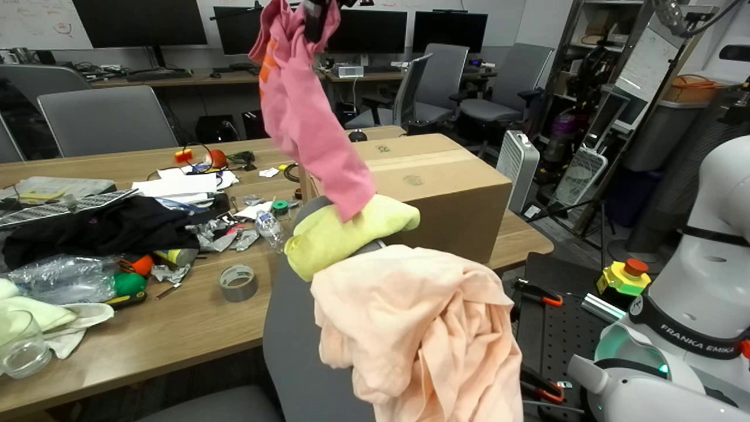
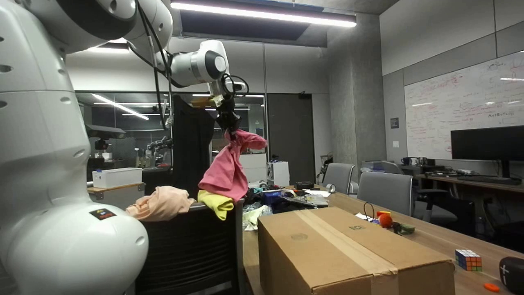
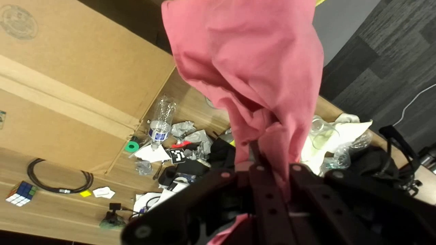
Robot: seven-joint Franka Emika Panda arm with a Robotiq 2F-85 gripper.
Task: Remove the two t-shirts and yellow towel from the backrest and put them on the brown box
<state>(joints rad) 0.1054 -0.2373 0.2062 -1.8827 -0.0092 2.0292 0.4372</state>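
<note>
Pink t-shirt (image 2: 225, 172) hangs gripped in your claw (image 2: 232, 136); lower than the claw, you have the yellow towel (image 1: 328, 245) and peach t-shirt (image 1: 404, 310) over the backrest (image 1: 306, 346), the brown box (image 1: 433, 173) to one side.

A scribbled whiteboard (image 2: 458, 106), monitors (image 1: 451, 32), desks (image 1: 231, 78), office chairs (image 1: 111, 123) and a Franka arm (image 1: 703, 264) show an office-like robotics lab.

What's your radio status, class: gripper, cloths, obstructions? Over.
Gripper shut on pink t-shirt. Yellow towel, peach t-shirt on backrest. Possible snag: pink t-shirt partly hides yellow towel; contact unclear.
</note>
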